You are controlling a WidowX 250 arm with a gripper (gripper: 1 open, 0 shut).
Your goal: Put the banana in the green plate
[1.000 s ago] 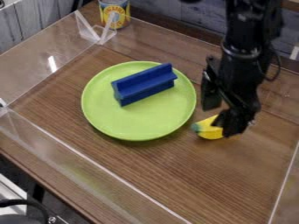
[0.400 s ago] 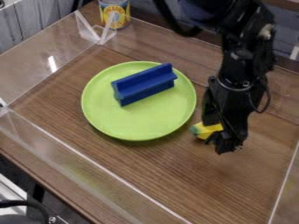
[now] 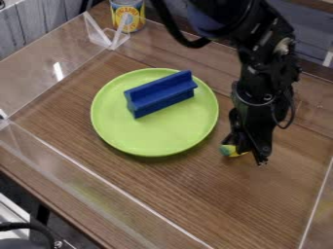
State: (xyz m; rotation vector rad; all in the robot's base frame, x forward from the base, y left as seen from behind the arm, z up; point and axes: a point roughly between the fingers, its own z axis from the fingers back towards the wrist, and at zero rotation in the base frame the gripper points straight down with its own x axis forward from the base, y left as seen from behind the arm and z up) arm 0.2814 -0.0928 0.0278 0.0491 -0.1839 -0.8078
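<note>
The banana lies on the wooden table just off the right rim of the green plate. Only its yellow-green tip shows, poking out to the left of the fingers. My gripper points nearly straight down over it, with its dark fingers drawn in against the banana's sides and low at the tabletop. The rest of the banana is hidden behind the fingers. The plate is round and lime green, left of the gripper.
A blue rectangular block lies across the plate. A yellow can stands at the back left. Clear plastic walls fence the wooden table on all sides.
The gripper has sunk onto the banana, rolled a little, and its fingers have drawn together around it. Less of the banana shows now.
</note>
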